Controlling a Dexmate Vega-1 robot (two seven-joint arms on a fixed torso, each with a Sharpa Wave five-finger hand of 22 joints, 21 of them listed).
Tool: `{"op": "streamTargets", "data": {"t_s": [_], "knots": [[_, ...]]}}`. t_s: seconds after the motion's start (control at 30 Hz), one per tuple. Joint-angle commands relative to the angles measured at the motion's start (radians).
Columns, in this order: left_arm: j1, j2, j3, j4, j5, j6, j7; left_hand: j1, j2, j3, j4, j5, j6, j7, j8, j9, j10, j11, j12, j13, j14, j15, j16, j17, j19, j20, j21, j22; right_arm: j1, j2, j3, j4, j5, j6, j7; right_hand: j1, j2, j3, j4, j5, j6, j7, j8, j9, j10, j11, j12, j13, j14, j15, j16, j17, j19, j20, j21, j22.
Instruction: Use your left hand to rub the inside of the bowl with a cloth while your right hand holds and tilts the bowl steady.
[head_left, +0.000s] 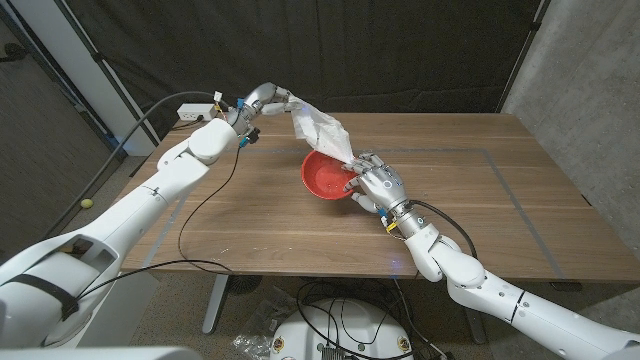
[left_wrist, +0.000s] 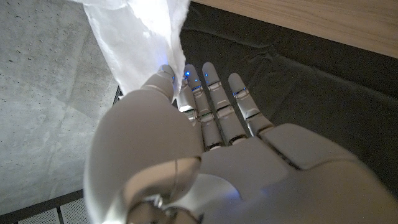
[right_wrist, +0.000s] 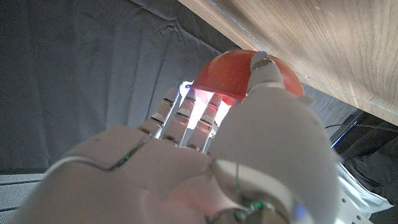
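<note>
Centrally above the counter (head_left: 520, 200) is the red bowl (head_left: 325, 177), tilted, its near rim gripped by the right hand (head_left: 374, 181). Above it, the left hand (head_left: 268, 98) pinches a white cloth (head_left: 322, 130) that hangs down into the bowl.

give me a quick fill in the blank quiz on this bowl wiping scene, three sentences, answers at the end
1. The bowl above the wooden table is coloured ____.
2. The white cloth is lifted above the bowl by the robot's ____ hand.
3. The right hand grips the bowl at its ____.

Missing words: red; left; rim
</note>
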Motion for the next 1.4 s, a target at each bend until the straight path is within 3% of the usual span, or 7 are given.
{"op": "streamTargets", "data": {"t_s": [0.03, 0.3, 0.53, 0.7, 0.97, 1.17, 1.4], "knots": [[0.031, 0.008, -0.019, -0.037, 0.0, 0.005, 0.042, 0.003, 0.004, 0.008, -0.001, 0.006, -0.003, 0.004, 0.033, 0.002, 0.004, -0.009, 0.008, 0.0, 0.012, -0.098, -0.003, 0.007, -0.002, 0.001, 0.009, 0.0, -0.011, -0.001, 0.009, -0.019, 0.027, -0.013, 0.041, 0.011, -0.016, -0.022, -0.009, 0.016, 0.029, 0.01, 0.004, 0.004, -0.103, 0.02, -0.008, -0.005, -0.167, -0.016, -0.001, -0.037, -0.053, 0.027, -0.033, 0.002], [0.101, -0.025, -0.073, -0.067, 0.015, -0.009, 0.208, -0.001, 0.003, 0.012, -0.001, 0.005, -0.007, -0.001, 0.037, -0.001, -0.002, -0.007, 0.012, 0.004, 0.012, -0.102, -0.008, 0.012, -0.005, -0.001, 0.014, 0.0, -0.02, 0.004, 0.019, -0.018, 0.049, -0.016, 0.033, 0.017, -0.017, -0.038, -0.009, 0.028, 0.034, 0.01, 0.003, 0.004, -0.174, 0.079, -0.008, -0.009, -0.253, 0.058, 0.01, -0.081, -0.107, 0.052, -0.076, -0.003], [0.181, -0.118, -0.139, -0.091, 0.055, -0.024, 0.472, -0.004, 0.001, 0.014, 0.0, 0.005, -0.009, -0.007, 0.042, 0.0, -0.004, -0.015, 0.017, 0.007, 0.016, -0.106, -0.011, 0.015, 0.001, -0.004, 0.019, -0.001, -0.028, 0.008, 0.025, -0.018, 0.058, -0.033, 0.033, 0.02, -0.016, -0.041, -0.009, 0.032, 0.036, 0.01, 0.003, 0.004, -0.178, 0.091, -0.003, -0.01, -0.233, 0.057, 0.021, -0.09, -0.095, 0.062, -0.078, -0.003], [0.209, -0.145, -0.164, -0.103, 0.044, -0.022, 0.532, -0.011, 0.0, 0.015, 0.004, 0.005, -0.016, -0.014, 0.046, 0.001, -0.006, -0.025, 0.021, 0.01, 0.02, -0.114, -0.014, 0.019, 0.02, -0.009, 0.03, -0.002, -0.033, 0.013, 0.028, -0.013, 0.058, -0.039, 0.0, 0.024, -0.014, -0.049, -0.009, 0.037, 0.038, 0.01, 0.003, 0.003, -0.14, 0.036, 0.012, -0.009, -0.19, 0.007, 0.033, -0.099, -0.064, 0.056, -0.081, -0.004], [0.209, -0.09, -0.148, -0.117, 0.009, -0.004, 0.418, -0.019, 0.003, 0.017, 0.01, 0.005, -0.045, -0.039, 0.048, 0.005, -0.007, -0.049, 0.017, 0.0, 0.034, -0.116, -0.017, 0.023, 0.039, -0.002, 0.045, -0.001, -0.044, 0.027, 0.051, -0.008, 0.138, 0.003, -0.054, 0.027, 0.01, -0.074, 0.003, 0.048, 0.026, 0.013, -0.003, 0.002, 0.087, -0.008, 0.067, 0.0, 0.088, -0.162, 0.084, -0.091, 0.109, -0.001, -0.058, 0.005], [0.2, -0.06, -0.129, -0.125, -0.003, 0.017, 0.346, -0.025, 0.007, 0.024, 0.017, 0.006, -0.074, -0.05, 0.057, 0.02, 0.006, -0.061, 0.005, -0.019, 0.058, -0.118, -0.018, 0.021, 0.052, 0.0, 0.058, 0.0, -0.052, 0.045, 0.066, 0.001, 0.197, 0.04, -0.094, 0.065, 0.05, -0.066, -0.007, 0.03, 0.0, 0.02, 0.001, 0.003, 0.307, 0.0, 0.105, 0.007, 0.353, -0.188, 0.129, -0.068, 0.234, -0.044, -0.017, 0.011], [0.177, -0.04, -0.096, -0.123, 0.001, 0.028, 0.278, -0.029, 0.006, 0.034, 0.023, 0.004, -0.092, -0.049, 0.079, 0.039, 0.042, -0.072, -0.01, -0.047, 0.094, -0.119, -0.018, 0.017, 0.074, 0.004, 0.077, 0.0, -0.054, 0.065, 0.074, 0.009, 0.237, 0.068, -0.122, 0.093, 0.07, -0.054, -0.016, 0.011, -0.005, 0.026, 0.009, 0.003, 0.483, 0.002, 0.128, 0.019, 0.519, -0.196, 0.163, -0.025, 0.282, -0.068, 0.009, 0.014]]}}
